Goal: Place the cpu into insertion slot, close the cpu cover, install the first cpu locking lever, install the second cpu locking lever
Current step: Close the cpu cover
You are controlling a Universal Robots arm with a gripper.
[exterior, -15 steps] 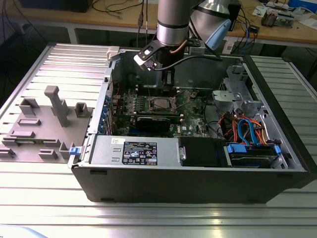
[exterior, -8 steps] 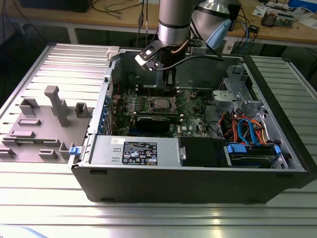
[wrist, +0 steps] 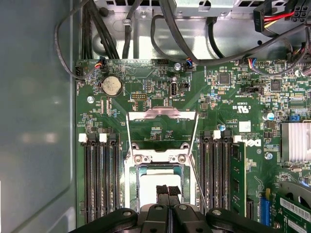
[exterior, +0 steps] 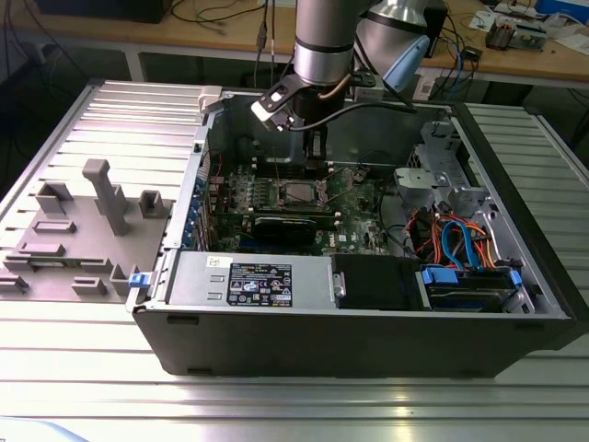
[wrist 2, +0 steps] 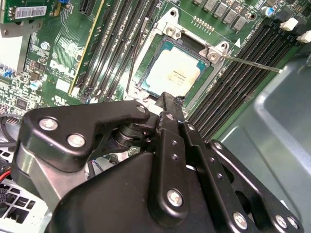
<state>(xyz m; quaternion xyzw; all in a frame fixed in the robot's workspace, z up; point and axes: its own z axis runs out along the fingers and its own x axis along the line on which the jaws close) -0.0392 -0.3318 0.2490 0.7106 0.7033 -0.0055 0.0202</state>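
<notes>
Silvery-beige, the one cpu (wrist 2: 175, 73) lies in the single insertion slot (wrist 2: 154, 63). One cpu cover (wrist: 163, 114) lies swung open just beside the slot. Above the slot the arm points straight down, its gripper (wrist: 167, 190) fingers pinched together, seemingly holding nothing.

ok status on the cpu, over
Gripper shut, over the cpu. It's seated in the insertion slot. The cpu cover open, swung back. One locking lever unlatched, sticking out.

the cpu (wrist 2: 174, 73) lies in the insertion slot (wrist 2: 214, 52) (silver-rimmed, on green board (wrist 2: 63, 63)), black jaws close by its edge.
</notes>
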